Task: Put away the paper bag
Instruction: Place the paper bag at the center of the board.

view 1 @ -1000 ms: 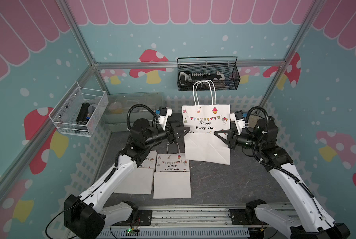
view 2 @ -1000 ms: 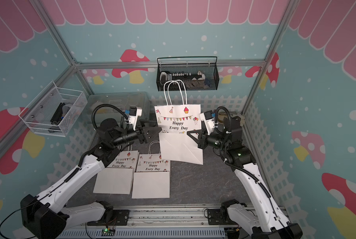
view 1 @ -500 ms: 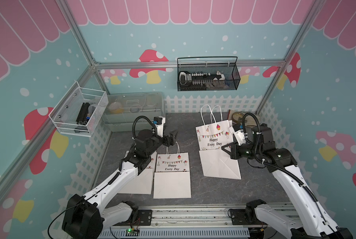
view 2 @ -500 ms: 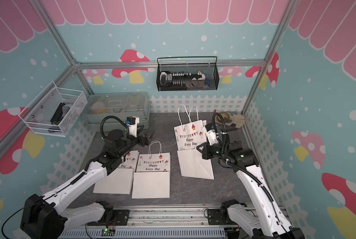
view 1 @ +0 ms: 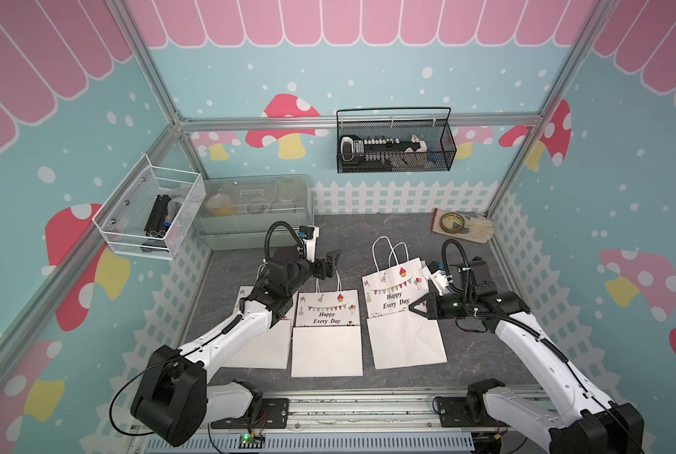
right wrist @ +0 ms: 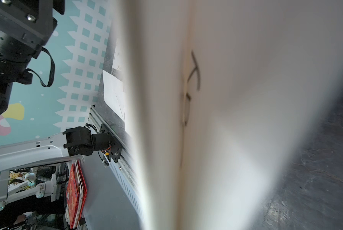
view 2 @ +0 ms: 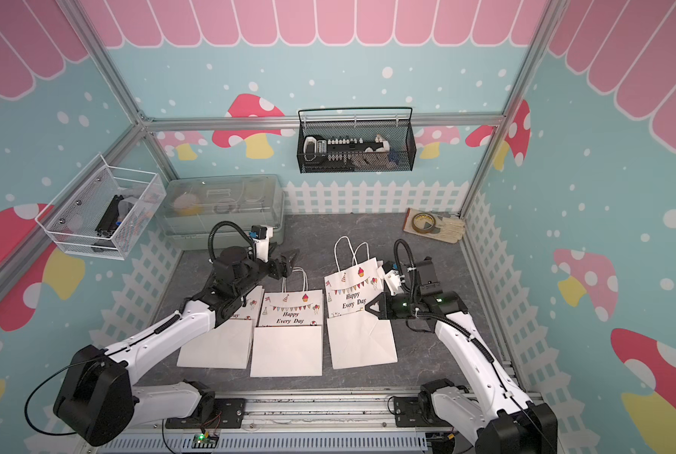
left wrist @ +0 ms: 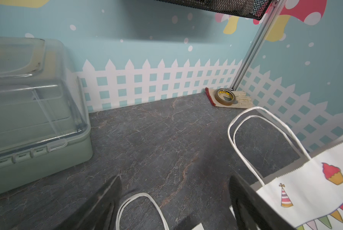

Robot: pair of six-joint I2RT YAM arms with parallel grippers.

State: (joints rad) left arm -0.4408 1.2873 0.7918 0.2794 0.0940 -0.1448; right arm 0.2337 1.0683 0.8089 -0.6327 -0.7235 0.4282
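Matt white paper bag (view 1: 405, 340), veined stone-look tabletop (view 1: 367, 232), black metal-mesh basket (view 1: 395, 167)

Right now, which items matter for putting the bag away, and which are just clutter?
Job: paper bag pinched in right hand; open left hand; two folded bags flat beside it.
Clutter: tape roll, glove, lidded plastic box, black wire basket, white mesh basket.

Teal mushroom-printed walls (view 1: 367, 70) with a white picket-fence border (view 1: 401, 192) enclose a dark marbled floor (view 1: 352, 228).
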